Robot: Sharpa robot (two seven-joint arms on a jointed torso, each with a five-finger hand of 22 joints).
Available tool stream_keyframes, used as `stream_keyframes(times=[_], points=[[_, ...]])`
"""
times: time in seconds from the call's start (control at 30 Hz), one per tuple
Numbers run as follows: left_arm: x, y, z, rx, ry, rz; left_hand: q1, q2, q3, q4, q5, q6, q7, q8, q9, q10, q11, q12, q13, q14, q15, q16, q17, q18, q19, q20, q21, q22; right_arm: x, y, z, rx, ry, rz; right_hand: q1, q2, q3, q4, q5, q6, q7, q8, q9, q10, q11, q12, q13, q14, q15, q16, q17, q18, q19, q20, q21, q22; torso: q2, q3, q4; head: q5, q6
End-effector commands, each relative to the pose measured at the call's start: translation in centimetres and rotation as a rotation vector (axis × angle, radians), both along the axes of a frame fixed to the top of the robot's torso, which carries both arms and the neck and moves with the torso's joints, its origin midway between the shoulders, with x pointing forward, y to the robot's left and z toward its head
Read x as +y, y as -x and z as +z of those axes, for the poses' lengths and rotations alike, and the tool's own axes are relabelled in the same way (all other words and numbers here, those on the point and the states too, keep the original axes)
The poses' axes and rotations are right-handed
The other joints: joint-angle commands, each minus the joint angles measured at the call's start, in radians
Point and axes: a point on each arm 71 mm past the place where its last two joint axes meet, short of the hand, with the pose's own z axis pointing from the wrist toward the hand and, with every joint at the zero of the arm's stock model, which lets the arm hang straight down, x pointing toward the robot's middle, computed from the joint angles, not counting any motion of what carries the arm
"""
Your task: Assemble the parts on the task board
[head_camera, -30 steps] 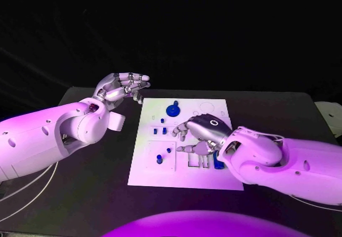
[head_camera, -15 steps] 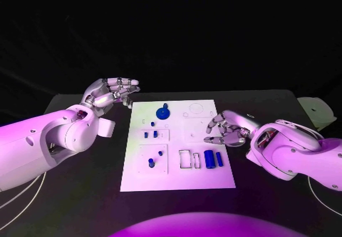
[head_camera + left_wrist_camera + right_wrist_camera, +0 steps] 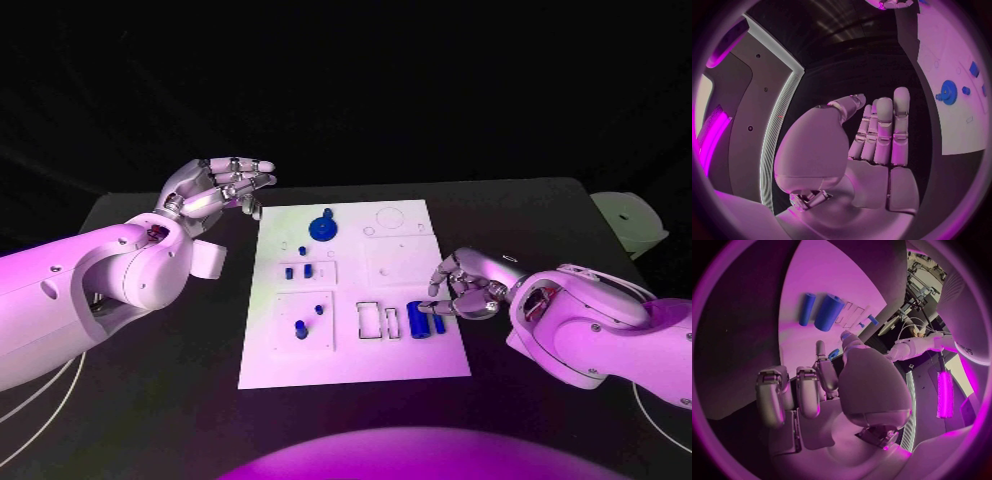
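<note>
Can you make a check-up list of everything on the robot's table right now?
Surface: flat black table, white rectangular task board in its middle.
Job's things: round blue gear-shaped part at the board's far end; two blue cylinder parts near the right edge; small blue pegs on the left half.
Clutter: nothing seen.
Hands: left robot hand hovers off the board's far left corner, holding nothing; right robot hand beside the cylinders, fingers curled, grasp unclear.
Cables: thin white cables under the left arm.
Surroundings: dark backdrop.
</note>
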Motion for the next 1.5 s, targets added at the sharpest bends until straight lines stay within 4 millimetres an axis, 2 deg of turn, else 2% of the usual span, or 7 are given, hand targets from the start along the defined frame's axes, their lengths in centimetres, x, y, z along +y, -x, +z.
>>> stream_keyframes(times=[0.03, 0.57, 1.0, 1.23, 1.5], points=[[-0.2, 0.1, 0.1, -0.003, 0.011, -0.017, 0.005, 0.003, -0.001, -0.003, 0.005, -0.009, 0.000, 0.001, -0.001, -0.005, 0.000, 0.005, 0.001, -0.009, 0.000, 0.002, -0.001, 0.016, -0.002, 0.002, -0.005, -0.001, 0.1, 0.3, -0.4, 0.000, 0.061, -0.005, -0.012, 0.001, -0.010, -0.002, 0.005, -0.001, -0.009, 0.005, 0.002, 0.006, 0.002, 0.006, 0.003, 0.090, -0.005, 0.004, 0.192, -0.007, 0.105, -0.004, 0.005, 0.263, 0.001, 0.0010, 0.0010, -0.001, -0.001], [-0.1, 0.1, 0.1, -0.001, 0.010, -0.017, 0.004, 0.003, -0.002, -0.003, 0.005, -0.010, 0.000, 0.001, -0.001, -0.007, 0.000, 0.006, 0.002, -0.008, 0.001, 0.003, -0.002, 0.016, -0.001, 0.002, -0.005, -0.001, 1.2, 0.7, -1.9, 0.013, 0.078, 0.027, -0.024, 0.008, -0.024, -0.002, -0.001, 0.000, -0.010, 0.009, 0.005, 0.004, 0.001, 0.003, 0.004, 0.089, -0.006, 0.002, 0.188, -0.007, 0.105, -0.005, 0.005, 0.263, 0.001, 0.0012, 0.0002, 0.001, -0.002], [-0.1, 0.2, 0.1, 0.001, 0.010, -0.020, 0.003, 0.003, -0.003, -0.003, 0.005, -0.010, 0.000, 0.001, -0.001, -0.008, 0.000, 0.007, 0.002, -0.008, 0.001, 0.004, -0.002, 0.016, -0.001, 0.002, -0.005, -0.001, 2.5, 0.6, -3.5, 0.020, 0.097, 0.060, -0.029, 0.013, -0.030, -0.001, -0.004, 0.000, -0.011, 0.010, 0.006, 0.004, 0.001, 0.003, 0.006, 0.089, -0.006, 0.002, 0.187, -0.007, 0.105, -0.005, 0.005, 0.263, 0.000, -0.0005, 0.0042, 0.001, -0.007], [-0.1, 0.2, 0.1, 0.002, 0.010, -0.021, 0.001, 0.003, -0.003, -0.001, 0.005, -0.010, 0.000, 0.002, -0.001, -0.008, 0.001, 0.008, 0.002, -0.008, 0.001, 0.004, -0.002, 0.016, -0.001, 0.003, -0.005, -0.001, 3.1, 0.8, -4.2, 0.033, 0.074, 0.054, -0.022, 0.023, -0.031, -0.003, -0.002, 0.002, -0.012, 0.013, 0.008, -0.005, -0.001, -0.013, -0.007, 0.088, -0.007, 0.000, 0.183, -0.007, 0.105, -0.005, 0.005, 0.263, -0.001, -0.0015, 0.0062, 0.002, -0.007], [0.0, 0.2, 0.1, 0.003, 0.009, -0.020, 0.001, 0.003, -0.003, -0.001, 0.005, -0.010, 0.000, 0.002, -0.001, -0.008, 0.001, 0.008, 0.002, -0.008, 0.001, 0.004, -0.002, 0.016, -0.001, 0.003, -0.005, -0.001, 3.1, 0.8, -4.1, 0.009, 0.060, 0.038, 0.039, 0.049, -0.017, -0.008, 0.024, 0.005, -0.017, 0.019, 0.012, 0.003, -0.006, -0.009, 0.008, 0.089, -0.011, 0.001, 0.186, -0.007, 0.105, -0.009, 0.005, 0.263, -0.002, -0.0020, 0.0073, 0.001, -0.008]])
